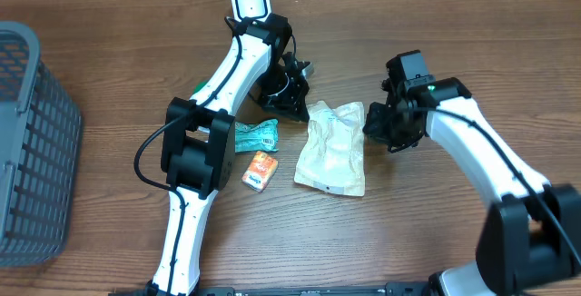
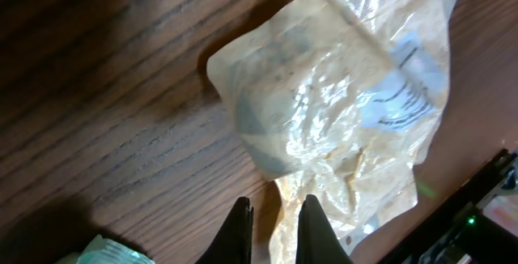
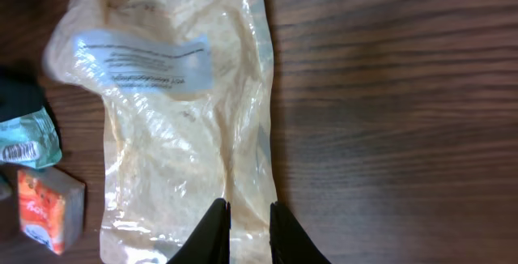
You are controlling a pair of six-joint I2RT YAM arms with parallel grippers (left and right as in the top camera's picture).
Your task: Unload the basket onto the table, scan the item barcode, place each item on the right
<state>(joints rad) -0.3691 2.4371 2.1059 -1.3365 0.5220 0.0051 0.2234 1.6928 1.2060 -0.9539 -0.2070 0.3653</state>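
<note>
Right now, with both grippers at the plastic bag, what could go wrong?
1. The plastic bag is crumpled and glossy, and its printed label lies on wrinkled film. Glare or creases could spoil a scan.
2. The left gripper and right gripper sit over separate edges of the thin film, which may slip out or tear if pulled.
3. The teal packet and orange box lie close beside the bag and could get dragged along.

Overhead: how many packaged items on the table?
3: pale plastic pouch at centre, orange box left of it, teal packet beside the box, partly behind the left arm. Others may be hidden.
</note>
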